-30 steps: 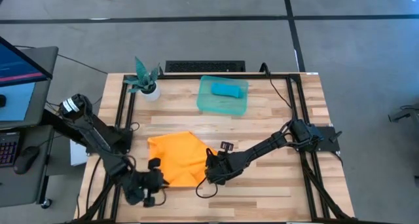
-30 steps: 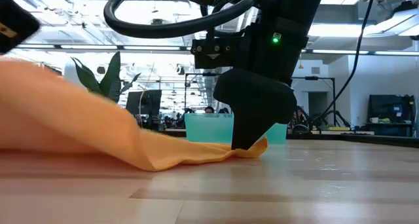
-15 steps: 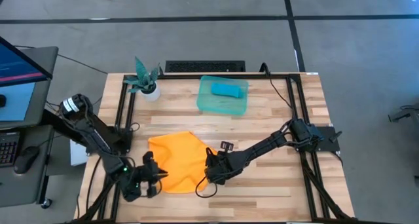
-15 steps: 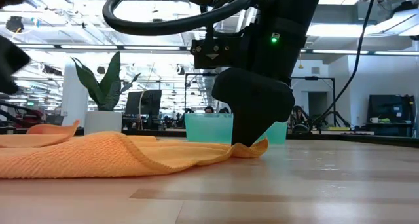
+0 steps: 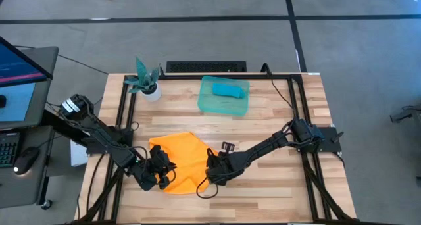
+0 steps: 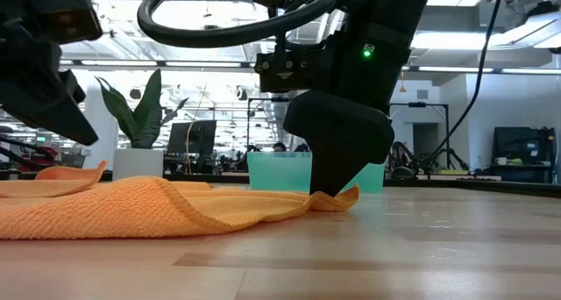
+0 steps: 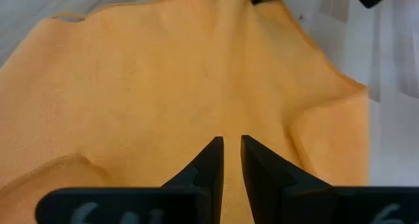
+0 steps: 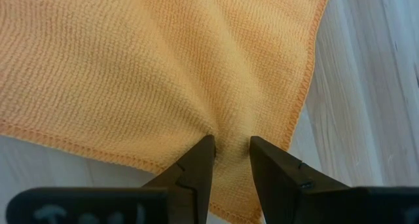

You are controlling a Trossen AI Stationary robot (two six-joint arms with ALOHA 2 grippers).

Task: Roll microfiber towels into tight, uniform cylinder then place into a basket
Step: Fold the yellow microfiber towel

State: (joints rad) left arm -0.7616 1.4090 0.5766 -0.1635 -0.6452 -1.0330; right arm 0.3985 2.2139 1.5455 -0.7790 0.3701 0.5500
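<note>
I find the left gripper (image 5: 160,173) hovering over the orange towel (image 5: 181,160) at the near table edge, fingers nearly together, pinching nothing. My right gripper (image 8: 228,160) pinches a fold at that towel's right edge. Farther back, the turquoise towel (image 5: 229,89) lies rolled in the basket (image 5: 220,104).

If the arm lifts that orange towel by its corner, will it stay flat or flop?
Probably flop: the orange towel lies in soft folds and bunches where the right gripper pinches it. It likely drags across the table rather than sliding cleanly.
</note>
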